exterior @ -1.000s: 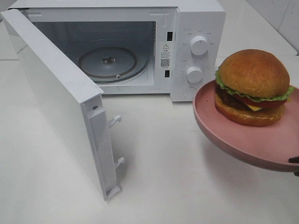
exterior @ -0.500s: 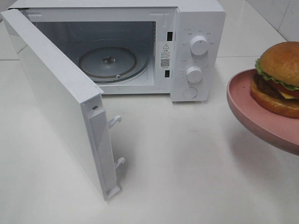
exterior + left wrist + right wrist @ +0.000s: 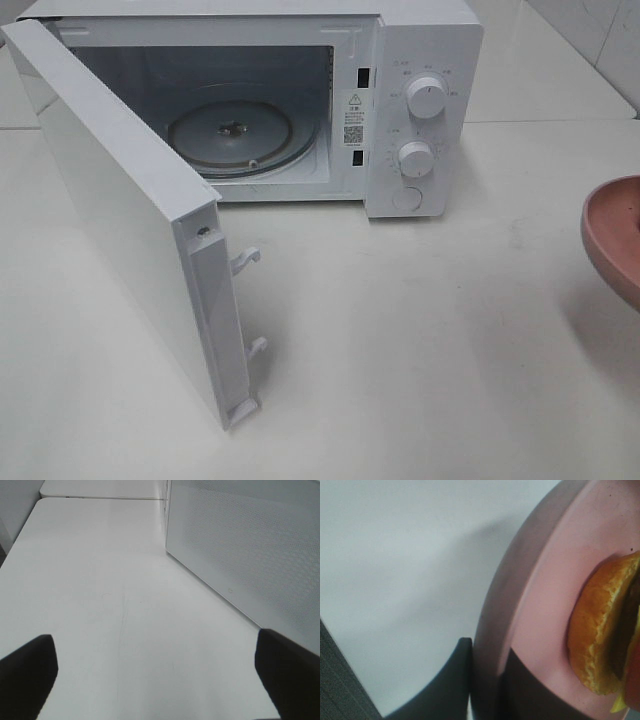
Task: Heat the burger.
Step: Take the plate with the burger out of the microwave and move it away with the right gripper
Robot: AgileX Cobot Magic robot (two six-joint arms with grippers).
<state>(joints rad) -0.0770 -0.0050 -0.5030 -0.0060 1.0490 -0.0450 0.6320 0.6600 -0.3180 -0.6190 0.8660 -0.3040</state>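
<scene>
Carried right, almost out of the overhead view, burger (image 3: 600,635) sits upright on pink plate (image 3: 540,605), rim clamped by right tool (image 3: 485,680).

White glossy desk (image 3: 400,350) w/ soft even light, faint seam lines, pale tiled wall (image 3: 610,40) at far right corner

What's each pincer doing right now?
Left pincer: open, holding nothing.
Right pincer: shut on the pink plate rim, burger on it.
</scene>
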